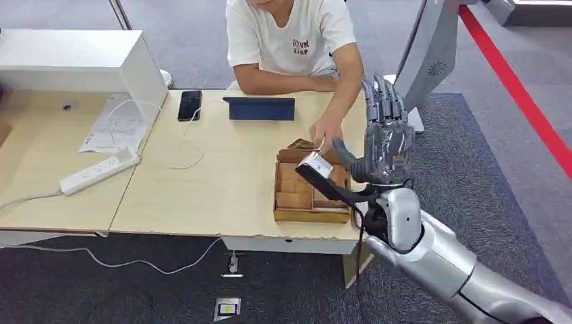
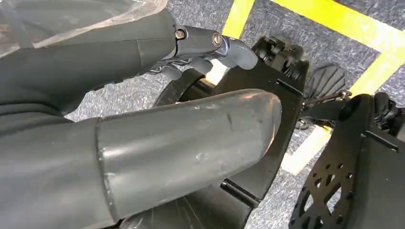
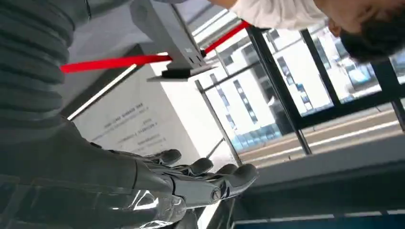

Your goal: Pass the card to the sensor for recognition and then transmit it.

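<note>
My right hand is raised beside the table's right end, fingers straight and pointing up, palm empty. The right wrist view shows the same right hand stretched out with nothing in it. A person in a white T-shirt sits across the table, with one hand reaching down to the wooden compartment box, just left of my right hand. I cannot make out a card. A dark blue flat device lies in front of the person. My left hand hangs over the floor, holding nothing.
A black phone with a white cable lies left of the blue device. A white power strip, papers and a white box occupy the left of the table. A grey pillar stands behind my right hand.
</note>
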Available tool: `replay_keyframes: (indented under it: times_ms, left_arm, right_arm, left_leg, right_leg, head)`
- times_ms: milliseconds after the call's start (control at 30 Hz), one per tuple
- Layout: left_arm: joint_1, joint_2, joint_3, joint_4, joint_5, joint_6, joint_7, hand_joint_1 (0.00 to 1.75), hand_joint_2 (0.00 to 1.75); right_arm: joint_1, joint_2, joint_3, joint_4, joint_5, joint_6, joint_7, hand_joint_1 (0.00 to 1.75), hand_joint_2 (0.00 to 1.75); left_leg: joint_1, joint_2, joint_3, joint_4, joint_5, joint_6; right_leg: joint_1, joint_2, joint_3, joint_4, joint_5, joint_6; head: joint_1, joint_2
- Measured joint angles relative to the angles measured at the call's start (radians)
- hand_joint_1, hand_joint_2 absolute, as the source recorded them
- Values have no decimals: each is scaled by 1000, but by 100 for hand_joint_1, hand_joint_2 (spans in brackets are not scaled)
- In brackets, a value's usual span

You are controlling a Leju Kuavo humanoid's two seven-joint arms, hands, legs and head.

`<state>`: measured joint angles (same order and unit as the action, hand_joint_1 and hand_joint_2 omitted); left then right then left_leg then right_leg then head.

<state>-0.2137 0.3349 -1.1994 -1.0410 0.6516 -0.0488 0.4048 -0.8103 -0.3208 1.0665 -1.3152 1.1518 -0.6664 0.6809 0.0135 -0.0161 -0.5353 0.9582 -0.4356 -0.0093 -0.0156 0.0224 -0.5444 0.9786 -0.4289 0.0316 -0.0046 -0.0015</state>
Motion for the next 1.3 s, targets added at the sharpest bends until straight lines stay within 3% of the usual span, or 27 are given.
replay_keyframes:
  times_ms: [167, 233, 367, 400, 533, 600, 633, 667, 700, 733, 767, 800, 833, 867, 900, 933, 1033, 1067, 1200, 1300]
  left_arm:
    - [10, -1, 0, -1, -25, 25, -14, 0, 0]
    - [16, -1, 0, -2, -29, 33, -18, 0, 0]
    - [31, -1, -1, -3, -16, 53, -29, 0, 0]
    - [35, -1, -2, -3, -11, 59, -30, 0, 0]
    - [47, -1, -3, -3, 19, 89, -32, 0, 0]
    - [55, -1, -3, -3, 32, 101, -33, 0, 0]
    - [58, -1, -4, -4, 50, 117, -36, 0, 0]
    - [59, -1, -6, -4, 66, 132, -42, 0, 0]
    - [59, -1, -8, -3, 77, 139, -47, 0, 0]
    - [59, -1, -8, -4, 87, 145, -54, 0, 0]
    - [63, -3, -8, -5, 93, 148, -59, 0, 0]
    - [70, -4, -8, -5, 101, 155, -65, 0, 0]
    - [78, -4, -10, -5, 111, 158, -69, 0, 0]
    - [79, -4, -10, -5, 117, 163, -77, 0, 0]
    - [78, -4, -11, -5, 117, 170, -83, 0, 0]
    - [79, -5, -12, -5, 115, 179, -87, 0, 0]
    - [79, -5, -13, -7, 126, 192, -80, 0, 0]
    - [79, -5, -13, -8, 134, 196, -79, 0, 0]
    - [79, -4, -14, -9, 147, 201, -79, 0, 0]
    - [79, -4, -14, -9, 151, 201, -79, 0, 0]
  right_arm:
    - [114, -56, -112, -165, 335, -1, 12, 0, 175]
    - [183, -82, -183, -239, 401, -1, 6, 0, 175]
    - [351, -110, -398, -388, 413, -1, -111, 0, 175]
    - [401, -108, -456, -424, 414, -1, -114, 0, 175]
    - [583, -94, -685, -569, 380, -1, -11, 0, 175]
    - [649, -76, -798, -622, 318, -1, -38, 0, 175]
    - [668, -49, -846, -634, 242, -1, -115, 0, 175]
    - [667, 11, -934, -628, 126, -1, -239, 0, 175]
    - [662, 69, -1018, -610, -28, -1, -407, 0, 175]
    - [665, 135, -1129, -582, -192, -1, -632, 0, 175]
    - [676, 161, -1207, -558, -289, -1, -821, 0, 175]
    - [683, 204, -1300, -525, -354, -1, -1038, 0, 175]
    - [684, 242, -1370, -484, -357, -1, -1214, 0, 175]
    - [692, 273, -1431, -446, -363, -1, -1323, 0, 175]
    - [704, 296, -1477, -412, -380, -1, -1379, 0, 175]
    - [711, 321, -1534, -371, -407, -1, -1385, 0, 175]
    - [713, 388, -1666, -244, -457, -1, -1178, 0, 175]
    - [721, 408, -1703, -200, -467, -1, -1147, 0, 175]
    - [728, 463, -1805, -72, -481, -1, -1138, 0, 175]
    - [733, 489, -1855, 18, -515, 0, -1084, 0, 175]
  left_leg:
    - [0, 0, 0, 0, 0, 0]
    - [0, -1, 0, 0, -1, 0]
    - [0, -2, 0, 0, -1, 1]
    - [0, -2, 0, 0, -1, 1]
    - [0, -2, 0, 0, -2, 1]
    - [-1, -1, -1, 0, -2, 2]
    - [-1, 0, -1, -1, -2, 1]
    - [-1, 1, -1, -1, -3, 1]
    - [0, 1, 1, -1, -2, 0]
    - [-1, 0, 2, -1, -2, 0]
    - [-1, -3, 1, -1, -2, 1]
    - [-1, -4, 1, -1, -1, 1]
    - [0, -3, 1, -1, -1, 1]
    - [0, -3, 1, -1, -1, 1]
    - [0, -3, 1, -1, -1, 1]
    - [0, -2, 0, -1, -1, 1]
    - [0, -2, 0, -1, -2, 1]
    - [-1, -2, 0, -1, -2, 1]
    - [0, -1, 0, -1, -2, 1]
    - [0, -1, 0, -1, -2, 0]
  right_leg:
    - [0, 0, 1, -1, 0, 0]
    - [0, 0, 1, -1, 0, 0]
    - [0, -1, 2, -1, -1, 1]
    - [0, -1, 1, -1, -1, 1]
    - [0, -1, 2, -1, -1, 1]
    - [-1, 0, 1, -1, -1, 1]
    - [-1, 0, 1, -1, -1, 1]
    - [-1, 2, 0, -1, -1, 0]
    - [-1, 2, -1, -1, -1, 0]
    - [-1, 1, 0, -1, -2, 1]
    - [-1, -2, 1, -1, -4, 3]
    - [-1, -3, 1, -1, -4, 3]
    - [0, -2, 1, -1, -3, 1]
    - [0, -2, 1, -1, -2, 1]
    - [0, -2, 1, -1, -2, 1]
    - [0, -2, 1, -1, -2, 1]
    - [0, -2, 1, -1, -3, 1]
    - [0, -2, 1, -1, -3, 1]
    - [0, 0, 0, -1, -3, 1]
    - [1, 0, 0, -1, -4, 0]
  head:
    - [0, 0]
    - [0, 0]
    - [1, 0]
    - [0, 0]
    - [1, 0]
    - [0, 0]
    - [0, 0]
    - [1, 0]
    - [-1, 0]
    - [0, 0]
    - [1, 0]
    - [1, 0]
    - [1, 0]
    - [-1, 0]
    - [0, 0]
    - [1, 0]
    - [1, 0]
    - [0, 0]
    - [0, 0]
    - [0, 0]
